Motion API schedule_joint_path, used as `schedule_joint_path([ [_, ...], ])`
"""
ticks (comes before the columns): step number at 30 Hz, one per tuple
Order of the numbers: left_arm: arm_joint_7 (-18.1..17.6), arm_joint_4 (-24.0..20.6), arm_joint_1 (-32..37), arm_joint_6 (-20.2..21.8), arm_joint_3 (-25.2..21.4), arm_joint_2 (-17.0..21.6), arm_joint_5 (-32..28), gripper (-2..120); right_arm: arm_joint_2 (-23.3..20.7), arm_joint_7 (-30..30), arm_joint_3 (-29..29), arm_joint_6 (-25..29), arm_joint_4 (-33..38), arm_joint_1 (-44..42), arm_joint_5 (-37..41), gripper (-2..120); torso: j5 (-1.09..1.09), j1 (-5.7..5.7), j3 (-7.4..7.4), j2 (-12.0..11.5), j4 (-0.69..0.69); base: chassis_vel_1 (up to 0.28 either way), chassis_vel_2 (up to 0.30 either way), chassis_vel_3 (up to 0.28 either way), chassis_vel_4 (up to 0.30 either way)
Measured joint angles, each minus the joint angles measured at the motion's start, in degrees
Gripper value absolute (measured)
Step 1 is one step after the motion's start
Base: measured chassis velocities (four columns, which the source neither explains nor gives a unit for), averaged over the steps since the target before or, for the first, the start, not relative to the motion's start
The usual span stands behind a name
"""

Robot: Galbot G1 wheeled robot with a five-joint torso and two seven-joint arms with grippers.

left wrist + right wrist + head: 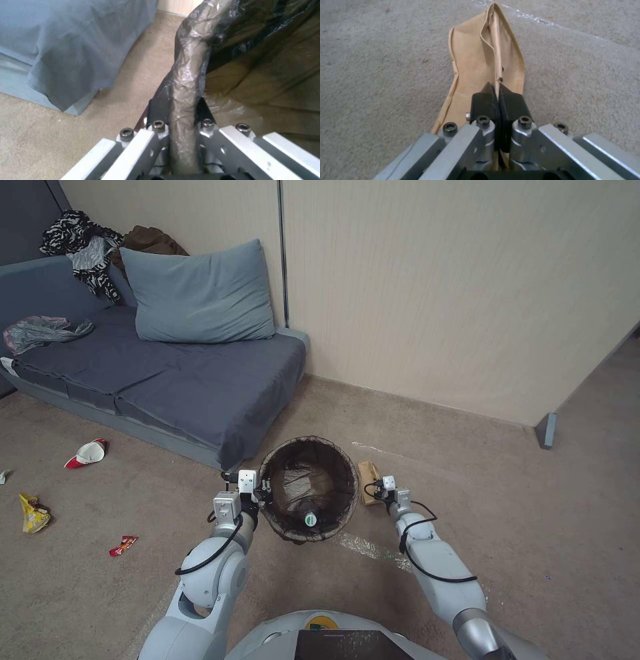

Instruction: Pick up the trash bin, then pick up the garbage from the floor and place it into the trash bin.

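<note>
The left hand (180, 117) clamps the bin (309, 488) rim, the right hand (499, 96) pinches the paper (486, 57) by one thin edge, which may slip out.

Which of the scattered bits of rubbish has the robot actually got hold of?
The flat brown paper piece, pinched in the right pincer beside the bag-lined bin. The red-and-white cup, yellow wrapper and red wrapper lie untouched on the carpet.

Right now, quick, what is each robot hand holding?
Left gripper: closed on the bag-covered rim of the small round trash bin.
Right gripper: closed on the flat brown paper piece.
</note>
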Motion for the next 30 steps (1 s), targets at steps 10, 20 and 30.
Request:
schedule_joint_path([
  [10,0.0,0.1,-0.1,0.0,0.0,0.0,0.0,2,-0.3,1.4,0.6,1.5,4.4,-1.8,0.4,0,0.01,0.0,0.0,0.0,0.0,0.0,0.0,0.0,0.0],
  [20,-0.2,0.7,-0.2,0.0,0.3,0.0,-0.2,2,-3.2,1.9,2.7,5.1,32.1,-9.4,8.7,0,-0.01,0.0,0.0,0.0,0.01,0.0,0.0,0.0,0.0],
  [30,-0.3,1.0,-0.5,0.2,0.8,0.0,-0.7,2,-7.2,-15.4,3.7,12.7,61.1,-17.2,22.5,0,-0.02,0.0,0.0,0.0,-0.01,0.0,0.0,0.0,0.0],
])
